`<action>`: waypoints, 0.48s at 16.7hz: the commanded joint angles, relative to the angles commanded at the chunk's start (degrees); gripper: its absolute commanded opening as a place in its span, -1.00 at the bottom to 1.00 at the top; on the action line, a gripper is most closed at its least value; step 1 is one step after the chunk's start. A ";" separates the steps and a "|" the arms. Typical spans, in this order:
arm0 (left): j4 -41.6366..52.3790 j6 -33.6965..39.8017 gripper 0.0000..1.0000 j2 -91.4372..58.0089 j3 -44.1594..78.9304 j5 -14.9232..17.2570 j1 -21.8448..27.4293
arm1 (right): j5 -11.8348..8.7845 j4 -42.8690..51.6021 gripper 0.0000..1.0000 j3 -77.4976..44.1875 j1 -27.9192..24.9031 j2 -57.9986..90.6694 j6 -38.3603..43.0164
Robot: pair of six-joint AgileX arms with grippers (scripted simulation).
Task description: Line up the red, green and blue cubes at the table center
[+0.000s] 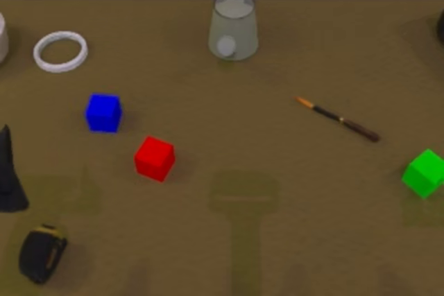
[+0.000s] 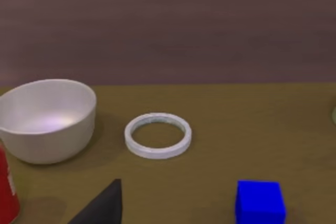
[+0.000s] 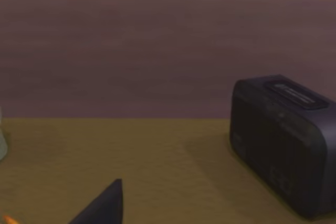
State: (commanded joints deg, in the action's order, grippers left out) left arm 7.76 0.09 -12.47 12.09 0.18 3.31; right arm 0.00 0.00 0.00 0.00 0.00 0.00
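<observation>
Nearest, lower left: tape measure [image 1: 41, 254], beside left gripper [image 1: 10, 171] at the table [image 1: 277, 240] edge — fingers' state cannot be told. Blue cube [image 1: 103, 112] and red cube [image 1: 154, 158] left of center; green cube [image 1: 424, 172] hard by the right edge — open middle between. No readable writing.

A bright blue cube [image 1: 103, 112], red cube [image 1: 154, 158] and green cube [image 1: 424, 172] dot an olive-brown table [image 1: 277, 240] edged in dark purple; beside the blue cube, a white ring [image 1: 60, 50].
</observation>
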 joint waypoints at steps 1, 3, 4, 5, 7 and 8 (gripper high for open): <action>2.36 0.02 1.00 -4.21 3.68 -0.01 0.93 | 0.00 0.00 1.00 0.00 0.00 0.00 0.00; 7.74 0.06 1.00 -14.44 11.83 -0.05 2.98 | 0.00 0.00 1.00 0.00 0.00 0.00 0.00; 10.69 0.08 1.00 -20.36 16.19 -0.07 4.10 | 0.00 0.00 1.00 0.00 0.00 0.00 0.00; 13.78 0.09 1.00 -26.69 20.68 -0.09 5.26 | 0.00 0.00 1.00 0.00 0.00 0.00 0.00; 20.25 0.12 1.00 -40.14 29.81 -0.10 7.66 | 0.00 0.00 1.00 0.00 0.00 0.00 0.00; 23.55 0.13 1.00 -47.02 34.35 -0.10 8.88 | 0.00 0.00 1.00 0.00 0.00 0.00 0.00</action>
State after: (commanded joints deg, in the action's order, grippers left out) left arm 31.30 0.22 -59.49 46.44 0.08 12.19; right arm 0.00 0.00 0.00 0.00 0.00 0.00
